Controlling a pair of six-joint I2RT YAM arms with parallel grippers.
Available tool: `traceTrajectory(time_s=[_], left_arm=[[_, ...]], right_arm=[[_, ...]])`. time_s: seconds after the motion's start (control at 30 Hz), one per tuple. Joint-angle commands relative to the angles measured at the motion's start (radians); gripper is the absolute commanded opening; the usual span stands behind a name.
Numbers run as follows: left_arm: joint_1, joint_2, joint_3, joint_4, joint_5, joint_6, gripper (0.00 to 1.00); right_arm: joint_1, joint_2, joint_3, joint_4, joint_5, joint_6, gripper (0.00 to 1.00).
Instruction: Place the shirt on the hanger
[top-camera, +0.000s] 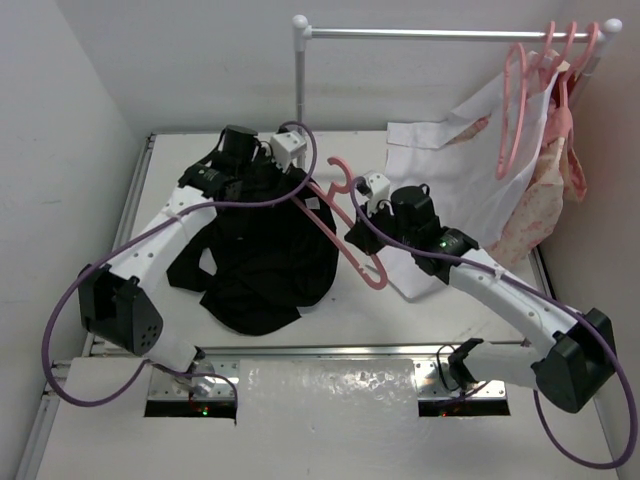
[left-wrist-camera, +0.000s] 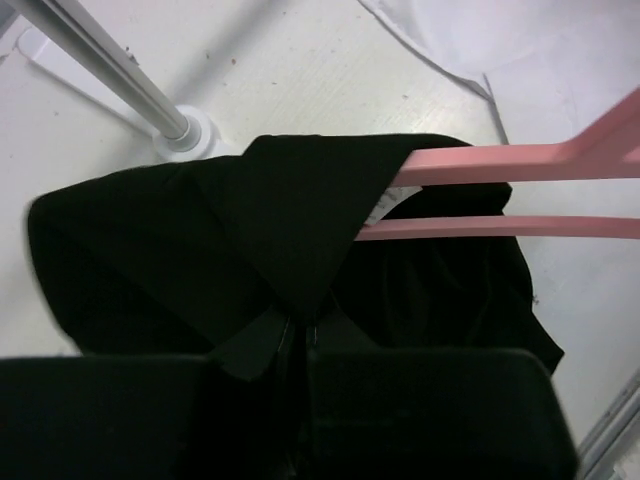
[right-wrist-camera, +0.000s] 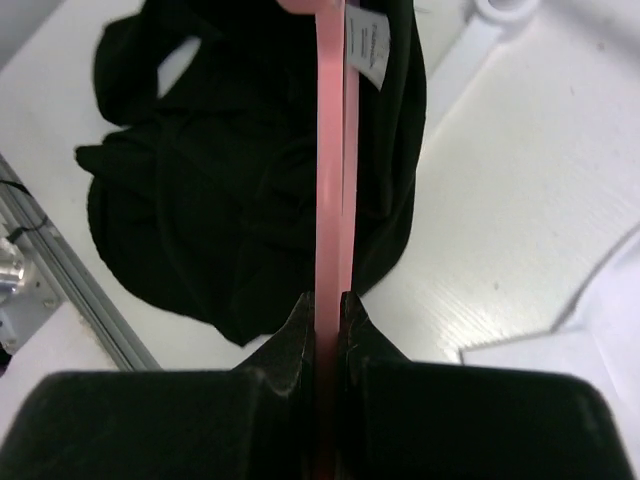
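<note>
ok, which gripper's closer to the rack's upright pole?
Left. The left gripper, shut on the shirt, is right by the pole's foot; the right gripper, clamping the hanger, sits farther off, toward the white shirt.

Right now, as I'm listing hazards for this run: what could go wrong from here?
1. The left pincer pinches only a fold of the shirt; limp fabric may slip free.
2. Only one end of the hanger lies under that fabric, so it could slide out.
3. The right pincer clamps a thin bar; the hanger may twist.
</note>
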Motion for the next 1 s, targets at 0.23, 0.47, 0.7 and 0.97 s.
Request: traceTrajectory(time_s=[0.23, 0.47, 0.7, 0.97], left_arm=[[-0.119, -0.193, 0.008, -0.134, 0.127, 0.083, 0.00], [-0.143, -0.273, -0.007, -0.276, 0.179, 0.218, 0.08], [-0.138, -0.394, -0.026, -0.400, -0.013, 0.376, 0.94], [-0.104, -0.396, 0.113, -0.318, -0.369, 0.577, 0.89]], right_arm=[[0.047, 0.117, 0.057, 0.392, -0.103, -0.054, 0.00], [0.045, 0.182, 0.103, 0.424, -0.179, -0.093, 0.00], [0.044, 0.182, 0.010, 0.489, -0.234, -0.148, 0.00], [0.042, 0.217, 0.009, 0.524, -0.279, -0.150, 0.00]])
